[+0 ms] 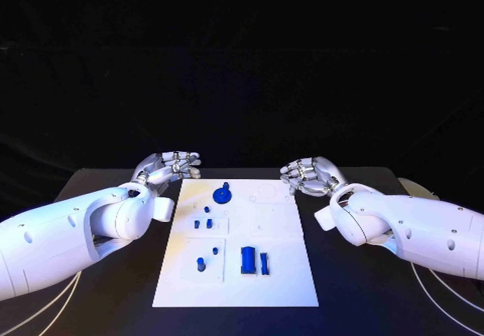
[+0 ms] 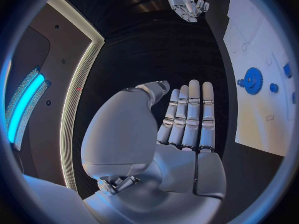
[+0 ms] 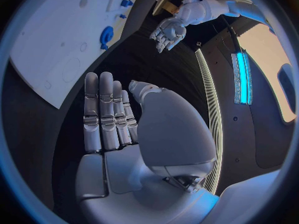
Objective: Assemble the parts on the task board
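— So, what are the hands doing?
— Left hand (image 1: 171, 166) and right hand (image 1: 310, 175) are hovering at the board's (image 1: 287, 280) far corners, fingers released, holding nothing.
— Parts?
— Gear (image 1: 222, 192) and block (image 1: 248, 260) are sitting on the board. A careless reach is risking scattering them.

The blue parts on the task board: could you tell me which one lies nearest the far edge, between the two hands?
It is the round gear-shaped part, the only disc among the blue pieces. The others, small pegs and upright blocks, sit further down the task board, toward the robot.
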